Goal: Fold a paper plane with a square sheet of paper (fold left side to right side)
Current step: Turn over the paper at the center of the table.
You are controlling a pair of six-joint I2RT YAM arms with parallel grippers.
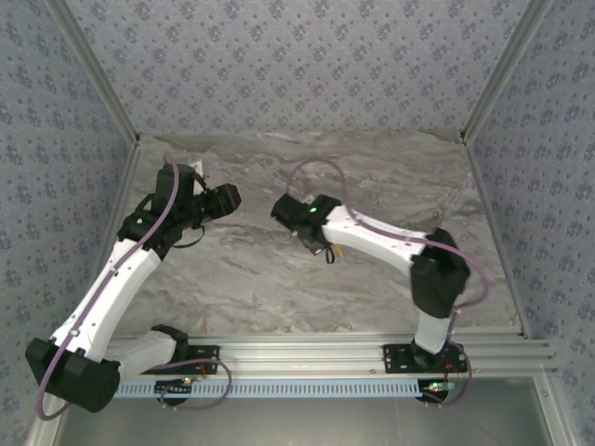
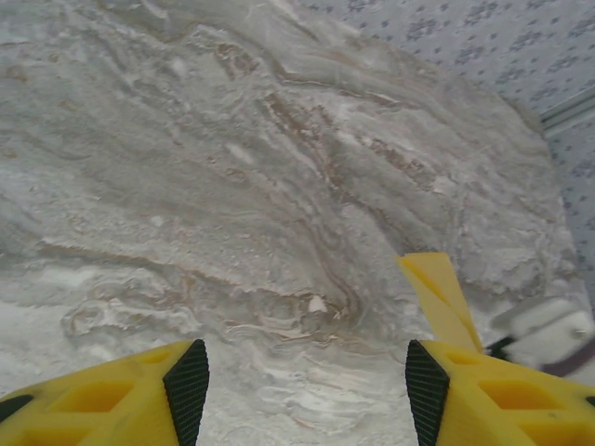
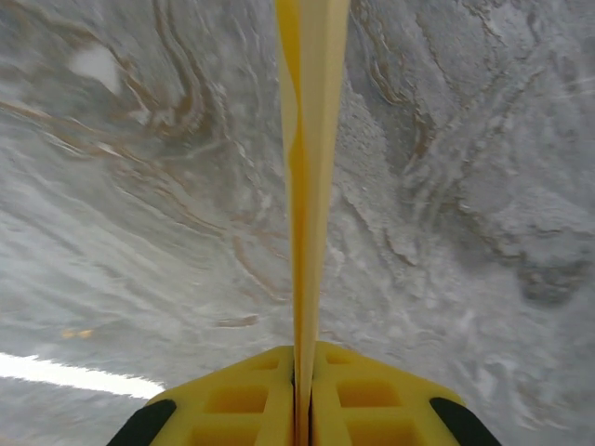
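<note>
marbled table [image 2: 279, 139]; left end effector [image 2: 307, 386] apart, right end effector [image 3: 304, 376] clamps slim paper plane [image 3: 311, 139].

Left arm [image 1: 112, 279]: elbow folded back at the near-left corner, forearm running up along the left edge of the tabletop, wrist bent in toward the centre. Left gripper [image 1: 223, 197] is level-ish, its fingers [image 2: 186, 381] spread wide with nothing between them.

Right arm [image 1: 381, 232]: upper link upright from the base, forearm reaching left toward mid-tabletop. Right gripper [image 1: 323, 243] is tipped down, its 2 fingers [image 3: 242, 400] pressed together on the paper plane [image 3: 311, 139], which is held edge-on. The 2 grippers are apart.
</note>
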